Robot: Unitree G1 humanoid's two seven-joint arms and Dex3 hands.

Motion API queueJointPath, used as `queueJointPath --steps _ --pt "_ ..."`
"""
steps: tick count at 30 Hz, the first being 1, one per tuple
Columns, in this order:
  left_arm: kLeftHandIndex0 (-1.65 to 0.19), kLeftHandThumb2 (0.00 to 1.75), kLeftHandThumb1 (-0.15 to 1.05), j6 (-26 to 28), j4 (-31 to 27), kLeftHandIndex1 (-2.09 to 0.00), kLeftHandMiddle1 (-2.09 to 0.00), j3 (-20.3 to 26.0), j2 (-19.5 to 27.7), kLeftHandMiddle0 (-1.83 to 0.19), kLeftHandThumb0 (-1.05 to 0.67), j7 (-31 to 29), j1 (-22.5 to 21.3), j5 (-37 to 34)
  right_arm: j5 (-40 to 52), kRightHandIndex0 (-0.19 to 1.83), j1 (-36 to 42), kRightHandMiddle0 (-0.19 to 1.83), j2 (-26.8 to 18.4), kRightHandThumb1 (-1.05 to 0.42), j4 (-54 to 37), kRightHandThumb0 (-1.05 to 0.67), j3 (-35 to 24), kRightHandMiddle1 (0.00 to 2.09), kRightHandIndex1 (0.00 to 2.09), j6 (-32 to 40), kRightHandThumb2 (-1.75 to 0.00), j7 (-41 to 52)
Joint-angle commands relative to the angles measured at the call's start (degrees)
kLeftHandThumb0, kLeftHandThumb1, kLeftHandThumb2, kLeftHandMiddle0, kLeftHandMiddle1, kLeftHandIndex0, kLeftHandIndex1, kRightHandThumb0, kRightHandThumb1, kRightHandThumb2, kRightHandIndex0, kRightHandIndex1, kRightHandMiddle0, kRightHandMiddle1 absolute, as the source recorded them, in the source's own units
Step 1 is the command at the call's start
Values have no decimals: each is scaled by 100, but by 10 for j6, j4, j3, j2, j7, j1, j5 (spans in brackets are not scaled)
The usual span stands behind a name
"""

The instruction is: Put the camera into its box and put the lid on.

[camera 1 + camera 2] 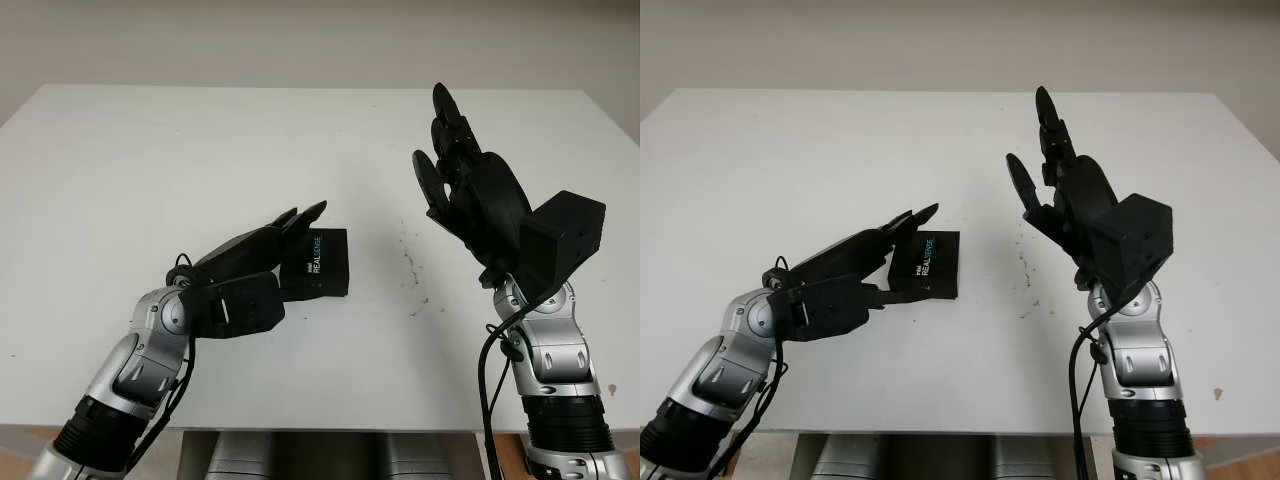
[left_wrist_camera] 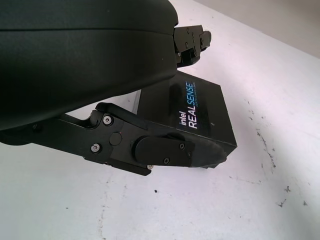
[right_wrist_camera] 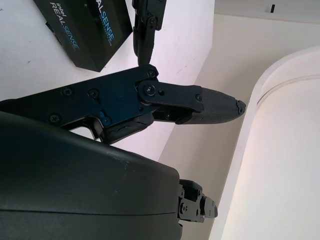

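Now: black box [image 1: 322, 264] with lid on, flat on white worktop [image 1: 150, 170]; left hand [image 1: 262, 243] low over its near edge, fingers [image 2: 175, 150] extended along it, gripping nothing. Right hand [image 1: 470, 180] raised well to the right, open, empty. Likely risks: nudging the box across the worktop, or knocking the lid askew, through a careless withdrawal of the left hand.

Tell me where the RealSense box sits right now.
The black RealSense box lies closed on the white table near its centre, at the left hand's fingertips; the right hand is raised off to its right.
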Motion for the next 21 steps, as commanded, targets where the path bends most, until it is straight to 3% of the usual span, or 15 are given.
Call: queueJointPath --steps 1,9,11,15,21 --pt "19 39 105 -3 -2 0 0 13 6 19 -61 2 -2 -10 5 -18 -5 -13 -3 -105 -7 -73 -3 3 5 -4 -51 3" --pt "19 49 105 26 -11 0 0 82 -27 19 -64 53 -7 -73 4 -19 -5 -14 -1 -105 -4 -73 1 3 5 -1 -52 7" --pt "19 50 105 21 -6 0 0 124 -58 19 -64 86 -11 -121 2 -19 -5 -14 -1 -105 1 -73 3 3 4 -1 -52 7" --pt "19 56 105 -6 18 0 0 181 -96 19 -67 161 -27 -173 -1 -19 -4 -16 3 -105 6 -72 5 3 1 -2 -53 2" --pt "19 60 105 -61 83 0 0 248 -124 19 -68 186 -60 -278 8 -19 -7 -19 14 -105 10 -67 3 1 0 11 -58 -10"
